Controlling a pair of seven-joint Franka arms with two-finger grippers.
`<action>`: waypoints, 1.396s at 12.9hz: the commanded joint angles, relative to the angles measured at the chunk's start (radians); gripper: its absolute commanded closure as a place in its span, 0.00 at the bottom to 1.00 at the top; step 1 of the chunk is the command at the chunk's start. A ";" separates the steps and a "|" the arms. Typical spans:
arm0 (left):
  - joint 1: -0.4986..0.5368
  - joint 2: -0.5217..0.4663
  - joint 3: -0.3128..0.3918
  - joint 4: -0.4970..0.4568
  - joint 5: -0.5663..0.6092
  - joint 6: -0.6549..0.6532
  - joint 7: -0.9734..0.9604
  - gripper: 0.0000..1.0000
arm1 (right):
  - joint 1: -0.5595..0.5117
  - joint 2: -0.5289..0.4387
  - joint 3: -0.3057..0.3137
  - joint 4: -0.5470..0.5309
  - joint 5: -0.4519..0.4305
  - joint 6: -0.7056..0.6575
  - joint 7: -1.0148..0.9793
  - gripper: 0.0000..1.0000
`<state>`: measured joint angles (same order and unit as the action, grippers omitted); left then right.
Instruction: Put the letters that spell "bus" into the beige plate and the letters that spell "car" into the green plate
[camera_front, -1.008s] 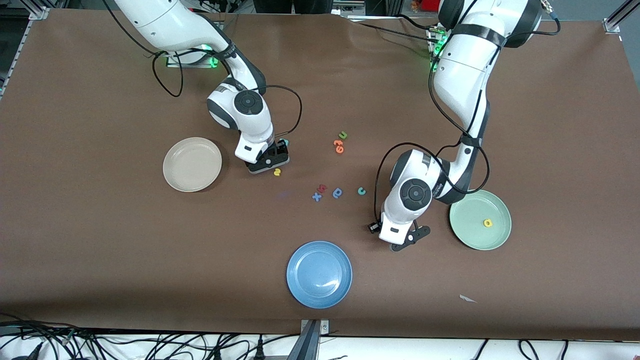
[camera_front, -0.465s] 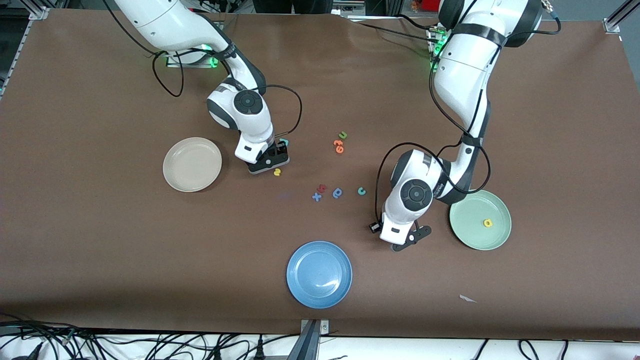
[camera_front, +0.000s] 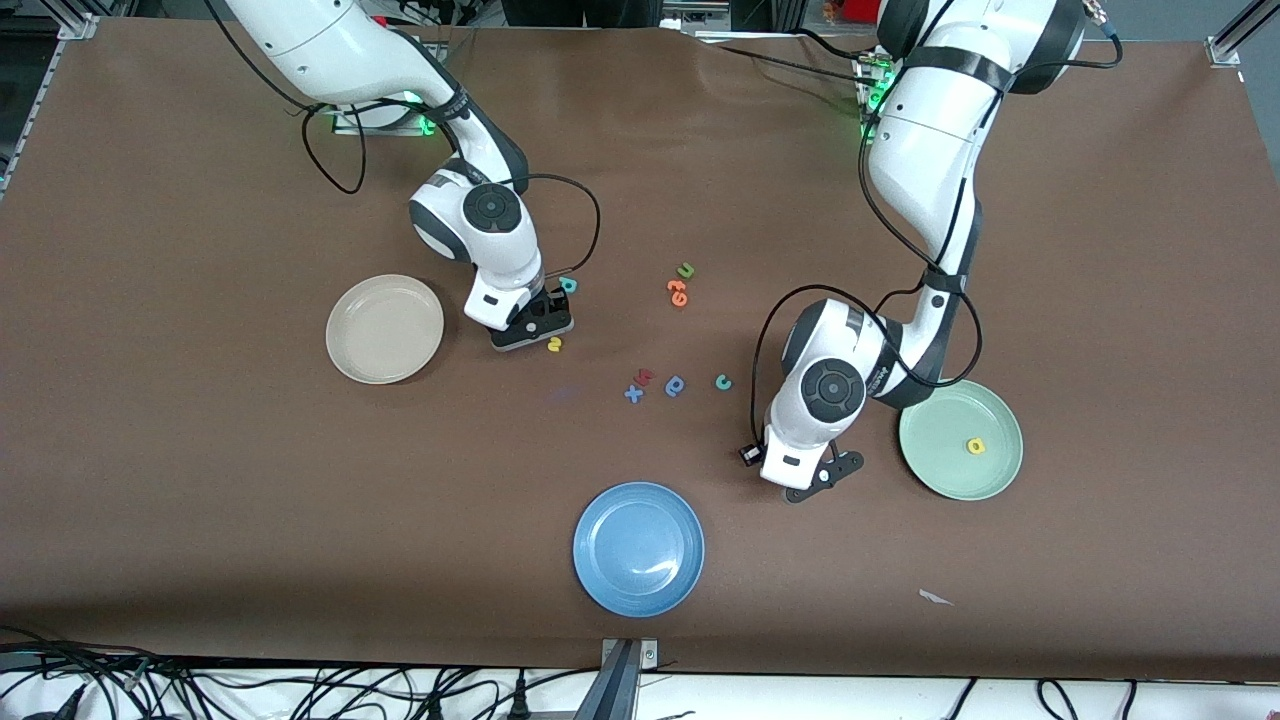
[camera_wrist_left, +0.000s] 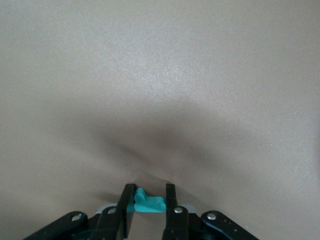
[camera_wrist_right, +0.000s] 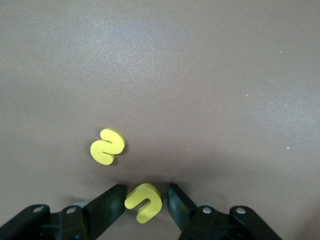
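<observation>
My left gripper (camera_front: 818, 478) (camera_wrist_left: 149, 192) is low at the bare table beside the green plate (camera_front: 930, 470), shut on a small teal "r" (camera_wrist_left: 150, 205). A yellow "a" (camera_front: 975, 446) lies in that plate. The teal "c" (camera_front: 723, 382) lies on the table toward the middle. My right gripper (camera_front: 535, 325) (camera_wrist_right: 145, 190) is down beside the beige plate (camera_front: 384, 328), open, with the yellow "u" (camera_wrist_right: 143, 202) between its fingers and a gap at one side. The yellow "s" (camera_wrist_right: 107, 146) (camera_front: 554, 345) lies just next to it. The teal "b" (camera_front: 568, 285) lies by the gripper's body.
A blue plate (camera_front: 638, 548) sits near the table's front edge. A blue "x" (camera_front: 633, 394), a red letter (camera_front: 645, 377) and a blue rounded letter (camera_front: 675, 386) lie mid-table. A green "u" (camera_front: 686, 270) and orange letters (camera_front: 677, 291) lie farther back.
The left gripper's fingers have closed onto the teal "r". The right gripper's fingers have narrowed around the yellow "u" and its hand shifted slightly, uncovering more of the teal "b".
</observation>
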<state>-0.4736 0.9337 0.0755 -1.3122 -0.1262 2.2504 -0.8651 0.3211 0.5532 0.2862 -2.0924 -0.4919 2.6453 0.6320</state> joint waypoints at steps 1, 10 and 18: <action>-0.008 0.011 0.009 0.011 0.010 -0.012 0.002 0.85 | 0.004 0.016 -0.015 -0.001 -0.024 0.008 0.018 0.68; 0.217 -0.110 0.014 0.011 0.051 -0.274 0.567 0.90 | -0.046 -0.134 -0.012 -0.018 -0.005 -0.109 -0.050 0.79; 0.332 -0.268 0.010 -0.224 0.137 -0.208 0.833 0.90 | -0.290 -0.254 0.042 -0.083 0.065 -0.168 -0.388 0.79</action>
<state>-0.1442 0.7490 0.0984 -1.3948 -0.0205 1.9665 -0.0631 0.1278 0.3516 0.2926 -2.1222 -0.4512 2.4881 0.3543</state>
